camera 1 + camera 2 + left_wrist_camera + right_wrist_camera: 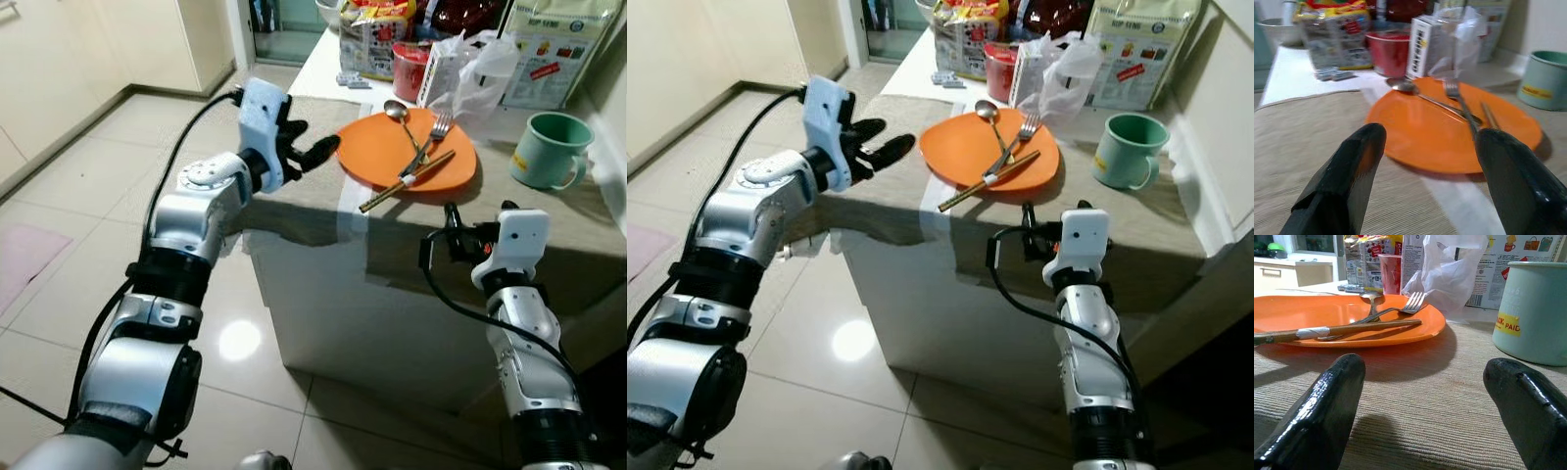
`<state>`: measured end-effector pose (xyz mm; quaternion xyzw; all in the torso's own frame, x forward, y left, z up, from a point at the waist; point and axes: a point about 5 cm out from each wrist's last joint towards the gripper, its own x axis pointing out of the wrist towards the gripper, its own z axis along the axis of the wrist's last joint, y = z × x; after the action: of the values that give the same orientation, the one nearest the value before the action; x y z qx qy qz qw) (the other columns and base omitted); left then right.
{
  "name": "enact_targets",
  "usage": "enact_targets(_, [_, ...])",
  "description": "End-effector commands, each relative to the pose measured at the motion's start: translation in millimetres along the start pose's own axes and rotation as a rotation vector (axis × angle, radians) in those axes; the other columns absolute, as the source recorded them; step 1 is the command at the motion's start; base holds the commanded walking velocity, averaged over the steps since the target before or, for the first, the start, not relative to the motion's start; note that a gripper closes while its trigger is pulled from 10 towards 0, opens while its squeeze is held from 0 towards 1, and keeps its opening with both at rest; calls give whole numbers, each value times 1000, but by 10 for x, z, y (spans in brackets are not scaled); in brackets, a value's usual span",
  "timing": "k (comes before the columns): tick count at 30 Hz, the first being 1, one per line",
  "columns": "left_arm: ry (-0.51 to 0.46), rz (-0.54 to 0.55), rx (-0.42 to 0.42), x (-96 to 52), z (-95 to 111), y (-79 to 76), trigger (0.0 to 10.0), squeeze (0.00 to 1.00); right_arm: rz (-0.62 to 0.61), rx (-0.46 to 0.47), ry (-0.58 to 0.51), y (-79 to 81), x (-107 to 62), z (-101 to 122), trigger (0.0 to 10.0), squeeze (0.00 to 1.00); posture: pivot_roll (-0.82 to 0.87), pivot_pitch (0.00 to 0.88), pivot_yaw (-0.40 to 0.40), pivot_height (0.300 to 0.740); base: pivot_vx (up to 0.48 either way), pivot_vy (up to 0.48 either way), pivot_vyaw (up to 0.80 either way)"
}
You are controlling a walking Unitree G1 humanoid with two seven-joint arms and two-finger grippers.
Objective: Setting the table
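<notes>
An orange plate [372,152] lies on the beige mat of the table [294,201]. On the plate rest a spoon [396,111], a fork [439,127] and a taped pair of chopsticks [407,181] whose end juts over the near rim. A pale green mug [549,149] stands to the plate's right. My left gripper [312,142] is open, level with the plate's left rim and just short of it, holding nothing. My right gripper [479,208] is open at the table's near edge, low over the mat, facing the gap between plate [1352,313] and mug [1535,308].
Snack bags [377,34], a red cup [409,70], a white plastic bag [470,69] and a printed pouch [558,49] crowd the back of the table. A wall runs along the table's right side. Tiled floor [88,196] lies open to the left.
</notes>
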<state>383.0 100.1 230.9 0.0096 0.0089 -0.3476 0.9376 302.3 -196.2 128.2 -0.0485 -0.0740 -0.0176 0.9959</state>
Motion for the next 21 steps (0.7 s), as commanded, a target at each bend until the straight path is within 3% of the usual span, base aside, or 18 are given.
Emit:
enact_targets(1, [6,-17,32,22,34,1,10000,0,7,-7,-10,13,-1,32,10000,0,-175,63,84,740,0,0,0])
enact_targets(8, [-9,-93,109,174,121,-108,10000,0,1,-15,-1,-19,-12,14,10000,0,-176,62,89,740,0,0,0])
enact_targets(9, [-2,-115,98,205,112,-140,10000,1000,-2,-17,-1,-26,-15,11,10000,0,-180,62,93,740,0,0,0])
enact_targets(14, [20,-132,115,234,77,-164,10000,1000,-7,-19,1,-34,-34,6,10000,0,-189,67,98,740,0,0,0])
enact_targets(21, [90,-79,133,260,-5,-3,10000,1000,-31,-40,12,-136,-155,9,10000,0,-228,105,117,740,0,0,0])
